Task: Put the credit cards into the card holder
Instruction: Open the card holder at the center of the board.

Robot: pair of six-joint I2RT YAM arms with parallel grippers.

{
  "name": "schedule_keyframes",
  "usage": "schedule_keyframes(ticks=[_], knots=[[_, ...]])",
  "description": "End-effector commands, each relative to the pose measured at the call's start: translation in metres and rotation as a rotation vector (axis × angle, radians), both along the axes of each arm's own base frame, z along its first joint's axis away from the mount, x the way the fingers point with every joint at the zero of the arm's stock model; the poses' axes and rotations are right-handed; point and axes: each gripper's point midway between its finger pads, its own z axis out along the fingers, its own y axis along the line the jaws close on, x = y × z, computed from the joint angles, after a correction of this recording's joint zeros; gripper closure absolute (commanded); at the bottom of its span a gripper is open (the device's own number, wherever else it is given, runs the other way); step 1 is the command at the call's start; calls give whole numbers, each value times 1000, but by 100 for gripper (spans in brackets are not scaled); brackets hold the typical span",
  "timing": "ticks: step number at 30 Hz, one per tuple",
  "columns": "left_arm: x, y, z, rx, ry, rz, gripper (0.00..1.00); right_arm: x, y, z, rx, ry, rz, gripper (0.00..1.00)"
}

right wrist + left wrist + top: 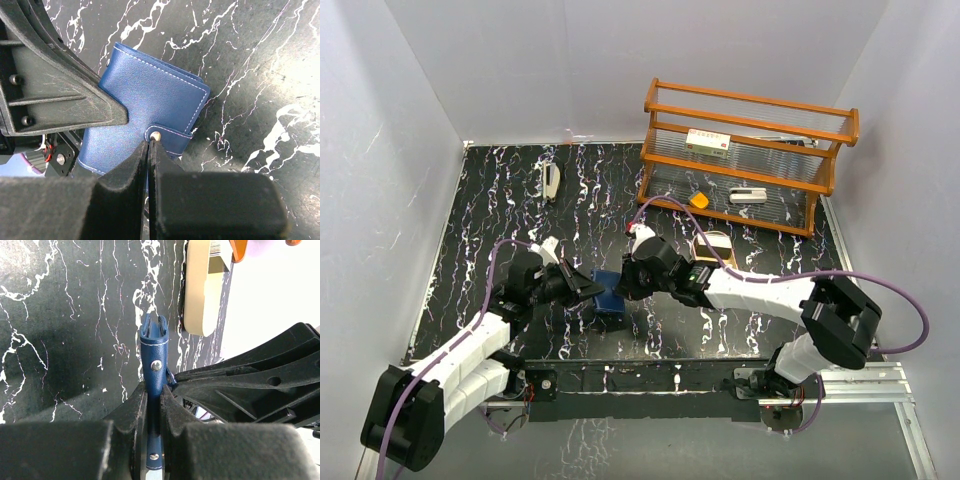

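Navy holder [150,110] at the table's [500,200] front edge is clamped by the left gripper [152,392]; we judge opening in hand: the right gripper [149,146], closed at the tab [174,137], must unsnap it.

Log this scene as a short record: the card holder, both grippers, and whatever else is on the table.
card holder: navy, folded shut, between the two grippers
left gripper: shut on card holder's edge
right gripper: shut, tips at the snap tab
table: black marbled
rack: wooden, back right
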Motion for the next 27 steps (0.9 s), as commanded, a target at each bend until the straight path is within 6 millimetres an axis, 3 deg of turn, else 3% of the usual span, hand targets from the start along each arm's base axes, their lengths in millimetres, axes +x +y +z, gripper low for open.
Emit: schedule_keyframes(ticks=[1, 15, 23, 27], knots=[[-5, 3, -5, 22, 6, -14, 100, 16, -19, 8, -25, -55, -109, 100], [-5, 2, -8, 17, 12, -13, 100, 15, -23, 2, -30, -36, -133, 100], [-10, 6, -34, 76, 107, -16, 60, 6, -27, -22, -54, 3, -115, 100], [-8, 7, -30, 122, 84, -47, 46, 5, -33, -25, -67, 5, -129, 100]])
